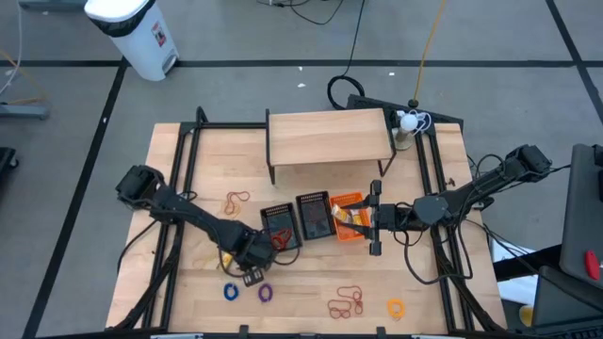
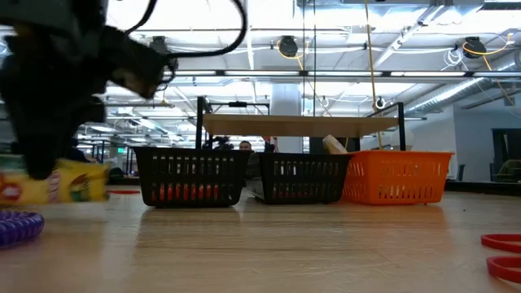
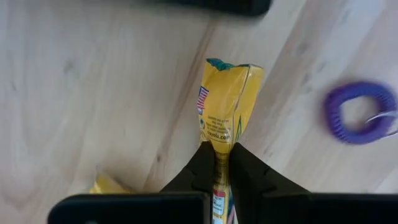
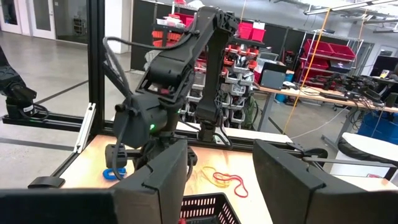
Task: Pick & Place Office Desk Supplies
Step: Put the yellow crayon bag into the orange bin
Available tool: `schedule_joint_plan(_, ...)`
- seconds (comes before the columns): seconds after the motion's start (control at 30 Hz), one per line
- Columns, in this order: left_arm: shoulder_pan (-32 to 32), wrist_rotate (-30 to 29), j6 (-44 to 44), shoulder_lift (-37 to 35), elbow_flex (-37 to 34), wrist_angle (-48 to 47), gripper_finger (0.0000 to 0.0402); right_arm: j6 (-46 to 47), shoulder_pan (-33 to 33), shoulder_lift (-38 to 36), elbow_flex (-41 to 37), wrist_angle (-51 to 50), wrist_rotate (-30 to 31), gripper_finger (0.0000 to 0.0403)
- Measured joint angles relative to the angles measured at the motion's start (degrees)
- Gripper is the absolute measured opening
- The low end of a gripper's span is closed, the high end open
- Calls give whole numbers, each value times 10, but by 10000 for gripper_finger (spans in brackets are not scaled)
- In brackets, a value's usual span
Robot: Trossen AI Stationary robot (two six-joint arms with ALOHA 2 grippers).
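The left gripper (image 3: 221,163) was clenched on the yellow packet (image 3: 229,102), pinching it around its middle, so the packet's long axis ran straight out on both sides of the fingers and was held up off the table (image 1: 188,292). In the high view that put the packet (image 1: 227,258) at about seven o'clock from the three baskets, with the nearest black basket (image 1: 280,226) just up at one o'clock from the gripper (image 1: 252,268). The purple coil (image 3: 360,112) lay close beside the packet, not touching. The right gripper (image 1: 370,218) hung with fingers apart over the orange basket (image 1: 347,212), well off from the packet, so the left arm was plainly the nearer one. My read: the carry would go toward one o'clock.
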Motion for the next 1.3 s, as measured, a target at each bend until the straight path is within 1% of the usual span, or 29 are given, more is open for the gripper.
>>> schedule_joint_plan(0.13,12,-1,36,0,38,-19,22,0,0,0,0,0,0,171)
schedule_joint_plan(0.3,16,-6,71,0,128,-129,22,0,0,0,0,-2,0,171)
schedule_joint_plan(0.4,15,-30,85,0,193,-201,22,-2,0,0,0,-2,0,171)
schedule_joint_plan(0.47,15,-52,92,0,236,-233,22,-2,0,0,0,-4,0,171)
schedule_joint_plan(0.63,10,-113,115,0,325,-277,22,-2,0,0,0,-8,0,171)
schedule_joint_plan(0.7,7,-145,128,0,350,-279,22,-2,0,0,0,-9,0,171)
schedule_joint_plan(0.77,4,-190,142,0,368,-279,22,-6,0,0,0,-9,0,171)
schedule_joint_plan(0.93,-4,-344,186,0,374,-231,29,-41,0,0,0,-14,0,171)
schedule_joint_plan(1.03,-3,-433,181,2,373,-202,22,-52,0,0,0,-21,0,171)
schedule_joint_plan(1.13,-3,-509,181,4,368,-183,21,-59,0,0,0,-23,0,171)
schedule_joint_plan(1.23,-3,-570,181,4,356,-154,21,-61,0,0,0,-22,0,171)
schedule_joint_plan(1.3,-3,-589,187,4,345,-136,21,-62,0,0,0,-22,0,171)
